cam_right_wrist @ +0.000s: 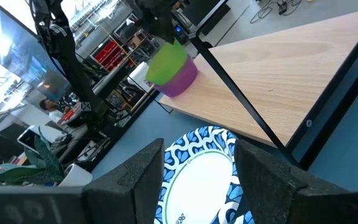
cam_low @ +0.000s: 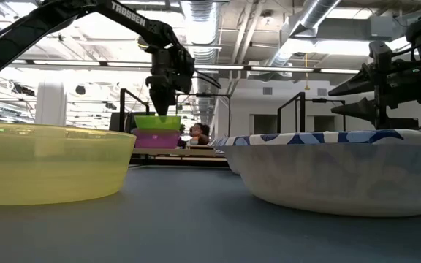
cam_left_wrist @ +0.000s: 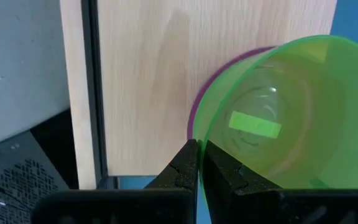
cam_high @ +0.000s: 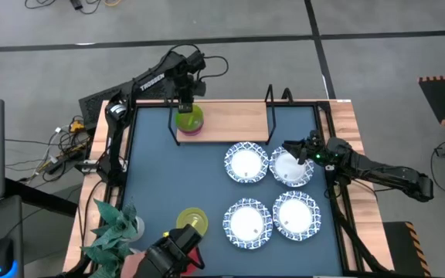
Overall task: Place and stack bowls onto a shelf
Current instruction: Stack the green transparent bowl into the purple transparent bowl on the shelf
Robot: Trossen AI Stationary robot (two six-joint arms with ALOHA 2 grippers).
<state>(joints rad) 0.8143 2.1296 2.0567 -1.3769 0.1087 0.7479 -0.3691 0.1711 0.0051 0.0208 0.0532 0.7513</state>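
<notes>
A green bowl (cam_high: 191, 118) sits nested in a purple bowl (cam_high: 192, 130) on the left end of the wooden shelf (cam_high: 230, 120) at the table's far side. My left gripper (cam_high: 184, 108) stands over them, shut on the green bowl (cam_left_wrist: 278, 112). My right gripper (cam_high: 296, 150) is open and hovers just above a white bowl with a blue patterned rim (cam_high: 290, 171), the far right one of several white bowls on the blue table. A yellow bowl (cam_high: 193, 220) rests on its base near the front. No red bowl shows. My left gripper (cam_left_wrist: 200, 165) pinches the green bowl's rim (cam_left_wrist: 199, 144) on its far side, one finger inside the bowl and one outside. The fingers come from above, pointing down (cam_low: 161, 106). The green bowl sits inside the purple bowl (cam_low: 156, 139), which stands on the shelf.
Three more white bowls stand on the table (cam_high: 246, 164) (cam_high: 246, 220) (cam_high: 296, 216). The shelf's black metal frame rises at both ends of the board. A green plant (cam_high: 114, 228) and a dark object (cam_high: 168, 259) sit at the near left edge.
</notes>
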